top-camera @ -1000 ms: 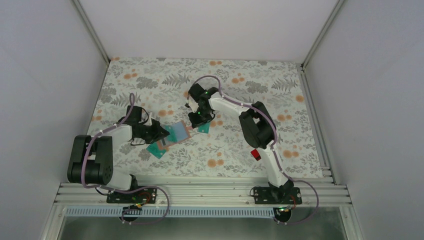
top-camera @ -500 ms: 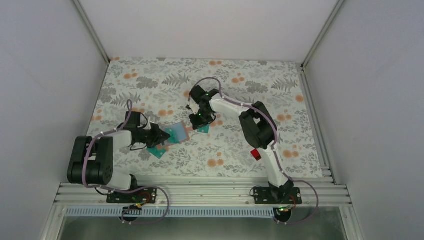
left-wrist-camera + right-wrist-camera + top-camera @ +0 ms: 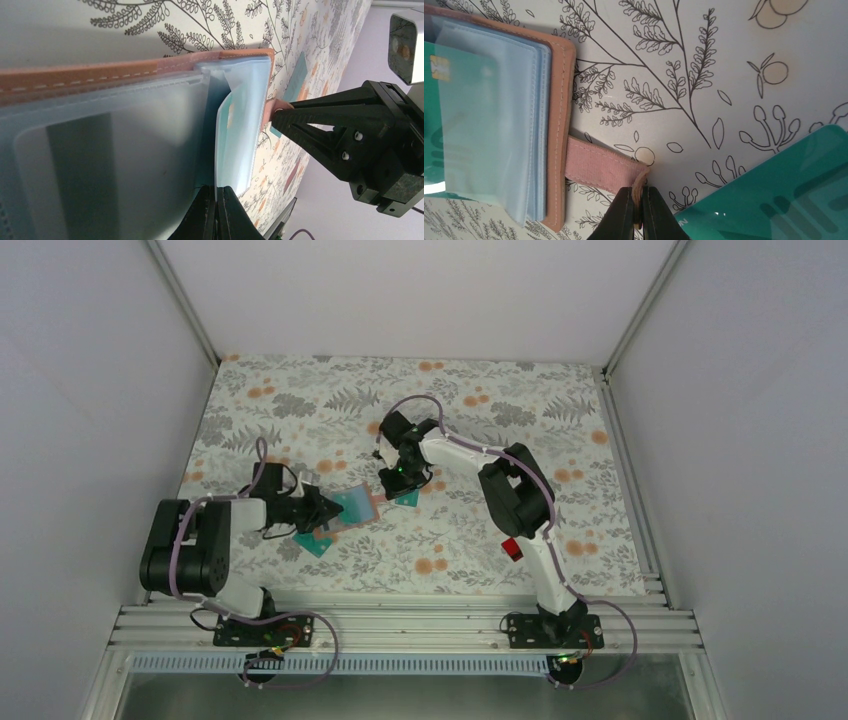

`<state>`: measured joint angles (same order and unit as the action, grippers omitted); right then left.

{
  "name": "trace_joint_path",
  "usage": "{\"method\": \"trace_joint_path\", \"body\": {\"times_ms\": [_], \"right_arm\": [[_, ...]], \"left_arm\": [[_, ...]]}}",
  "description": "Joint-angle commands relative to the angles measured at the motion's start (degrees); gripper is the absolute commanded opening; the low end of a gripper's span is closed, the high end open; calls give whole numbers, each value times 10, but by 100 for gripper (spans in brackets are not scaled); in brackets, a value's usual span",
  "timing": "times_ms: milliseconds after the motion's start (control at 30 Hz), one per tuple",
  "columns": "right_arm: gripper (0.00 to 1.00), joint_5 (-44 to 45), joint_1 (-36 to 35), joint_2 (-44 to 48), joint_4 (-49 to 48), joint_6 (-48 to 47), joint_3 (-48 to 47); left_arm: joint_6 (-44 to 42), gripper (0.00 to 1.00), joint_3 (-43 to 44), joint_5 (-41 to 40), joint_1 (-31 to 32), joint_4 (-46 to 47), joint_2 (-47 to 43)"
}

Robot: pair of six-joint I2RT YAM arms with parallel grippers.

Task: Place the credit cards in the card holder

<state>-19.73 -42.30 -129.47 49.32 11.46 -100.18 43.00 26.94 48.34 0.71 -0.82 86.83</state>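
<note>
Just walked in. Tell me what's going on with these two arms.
Both arms are working the open card holder. The right gripper pinches the end of its pink strap. The left gripper is shut on the edge of a teal card, which is partly in a clear sleeve. A loose teal card lies on the table beside the right gripper, not yet loaded.

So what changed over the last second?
The left arm's wrist shifted slightly toward the near edge, left gripper still gripping a teal card partly in a sleeve of the card holder. The right gripper stayed shut on the holder's strap; the teal card beside it did not move.
</note>
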Motion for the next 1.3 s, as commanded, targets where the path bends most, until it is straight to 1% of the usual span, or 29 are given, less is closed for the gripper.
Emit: {"method": "trace_joint_path", "body": {"times_ms": [0,533,800,1000,1033,1100,1200,1267], "right_arm": [[4,-10,-12,-8,18,-4,-5],[4,-14,-12,-20,31,-14,-26],[4,-16,-14,-21,29,-14,-22],[4,-14,-14,-23,29,-14,-25],[4,-12,-14,-22,29,-15,-25],[4,-10,-14,-22,29,-14,-26],[4,-3,-14,-21,30,-15,-27],[4,1,-14,-21,31,-16,-27]], "left_arm": [[16,2,-6,-4,0,30,19],[53,2,0,-12,33,72,43],[50,2,8,-12,47,81,65],[33,3,22,-21,50,61,72],[31,4,24,-23,50,56,70],[26,8,27,-26,50,46,64],[15,23,33,-37,50,17,45],[1,31,41,-50,50,-20,27]]}}
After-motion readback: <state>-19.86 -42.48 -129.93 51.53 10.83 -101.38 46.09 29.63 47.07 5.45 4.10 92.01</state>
